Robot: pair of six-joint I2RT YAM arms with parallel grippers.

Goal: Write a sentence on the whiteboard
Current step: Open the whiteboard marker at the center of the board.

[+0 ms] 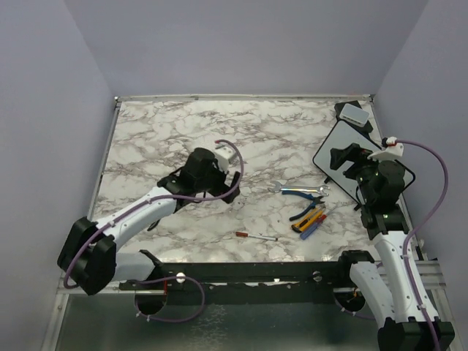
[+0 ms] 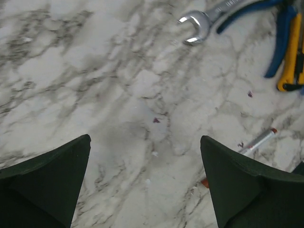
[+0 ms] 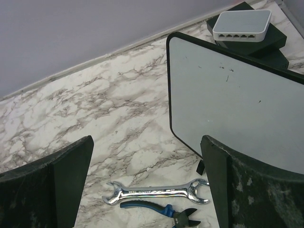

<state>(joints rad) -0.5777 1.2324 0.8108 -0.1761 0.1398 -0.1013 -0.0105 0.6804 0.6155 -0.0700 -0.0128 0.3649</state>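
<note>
The flat white whiteboard with thin black frame (image 1: 327, 155) stands propped at a slant on the marble surface (image 1: 161, 131), far right side, beneath the right claw (image 3: 145, 140). The right claw and the left claw (image 2: 145, 140) are both wide open, holding nothing.

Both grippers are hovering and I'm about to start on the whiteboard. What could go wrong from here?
1. The left gripper and right gripper are both open and empty: nothing to write with yet.
2. The whiteboard looks loose near the edge of the table; pen pressure could slide it.
3. The wrench and pliers lie close beside the board and could get knocked while reaching.
</note>
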